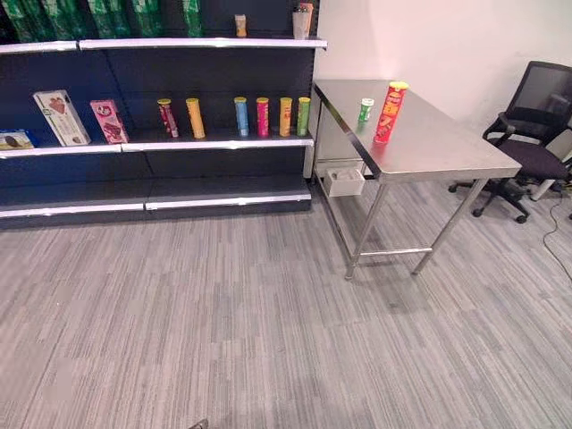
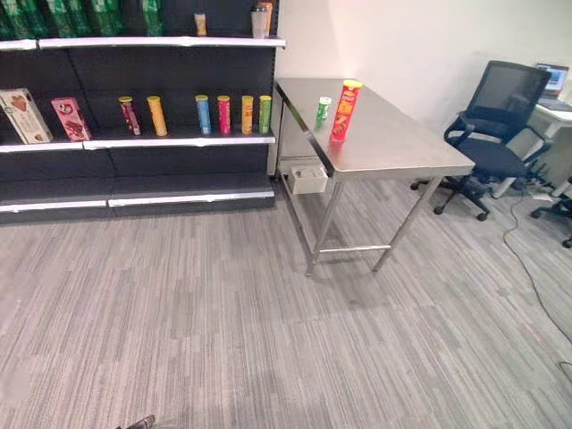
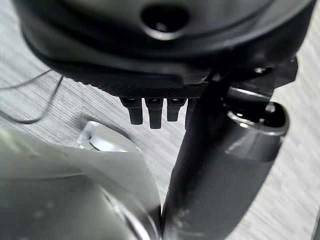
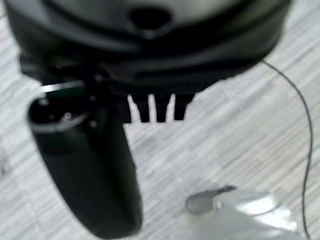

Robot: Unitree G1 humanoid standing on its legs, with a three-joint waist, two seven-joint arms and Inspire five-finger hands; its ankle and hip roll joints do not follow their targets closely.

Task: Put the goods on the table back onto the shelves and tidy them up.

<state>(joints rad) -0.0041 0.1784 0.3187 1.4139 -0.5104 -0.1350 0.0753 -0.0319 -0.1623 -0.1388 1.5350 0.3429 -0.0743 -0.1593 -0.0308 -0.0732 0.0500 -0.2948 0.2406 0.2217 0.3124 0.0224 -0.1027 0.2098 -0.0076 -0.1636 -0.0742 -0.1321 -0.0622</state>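
Well ahead of both robot hands, we're seeing the steel bench [image 1: 447,147] standing to the right of the dark shelves [image 1: 214,170]. Two goods are sitting on the bench near the middle of its left edge: a tall red tube with a yellow lid [image 1: 390,113], upright, and a short green can [image 1: 365,110] just beside it on its left, also upright. They're close together; we can't tell if they're touching.

Left robot hand [image 3: 210,165] is hanging over the grey floor [image 1: 268,322], well apart from the bench. We're reading its fingers [image 3: 152,112] as straight and relaxed, thumb sticking out beside them, nothing in its grasp. Right robot hand [image 4: 95,170] is looking the same: fingers [image 4: 160,111] straight, thumb out, holding nothing, floor under it.

On the middle shelf [image 1: 214,143], a row of upright tubes [image 1: 261,116] is standing in assorted colours, with two leaning boxes [image 1: 63,117] further left. Top shelf [image 1: 197,42] is carrying green bottles [image 1: 107,16] and a couple of small items we can't make out. A white box [image 1: 343,180] is sitting under the bench's shelf-side end. A black office chair [image 1: 527,143] is standing to the right of the bench.
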